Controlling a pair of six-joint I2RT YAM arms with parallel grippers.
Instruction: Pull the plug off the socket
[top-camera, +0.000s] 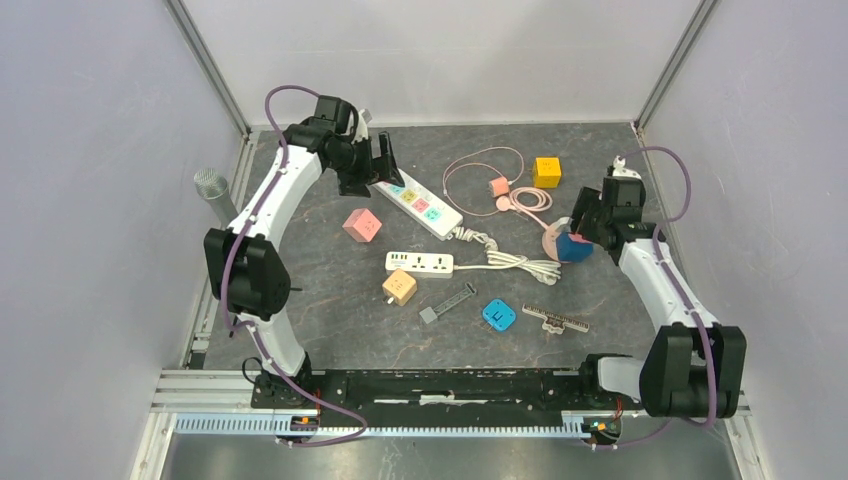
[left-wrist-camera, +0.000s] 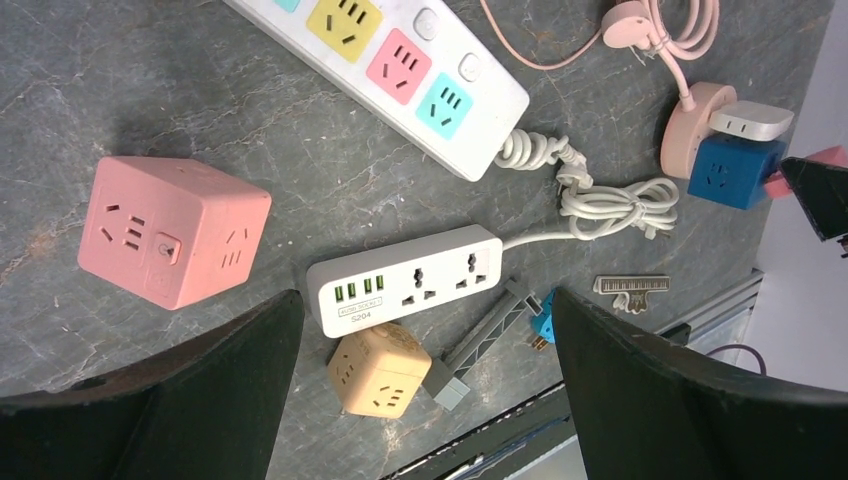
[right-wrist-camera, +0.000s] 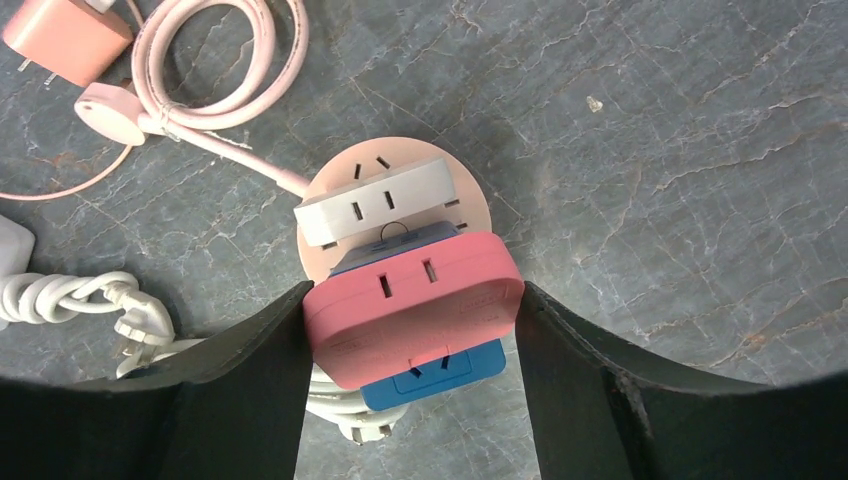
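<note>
The right arm reaches up along the right side of the top view, and its wrist bends toward the centre. The right gripper (right-wrist-camera: 412, 292) points down onto a stack of adapters. Its two dark fingers (right-wrist-camera: 250, 370) are partly closed and press on the left and right sides of the pink plug (right-wrist-camera: 415, 315), so the plug is held between them. This plug sits on the blue cube socket (right-wrist-camera: 445, 378), low in the centre of the right wrist view. The cube lies against a round pink socket (right-wrist-camera: 468, 196) that also carries a white adapter (right-wrist-camera: 372, 206). The left arm stretches to the upper left of the top view. The left gripper (top-camera: 376, 164) hangs over the end of the long white power strip (top-camera: 420, 205), with its jaws fully apart and holding nothing. Beside the stack, a coiled pink cable (right-wrist-camera: 225, 70) lies at the upper left and a white cable bundle (right-wrist-camera: 75, 298) at the left edge. The bare grey table (right-wrist-camera: 680, 150) gives free room on the right. In the top view the stack stands near the table's right edge.
</note>
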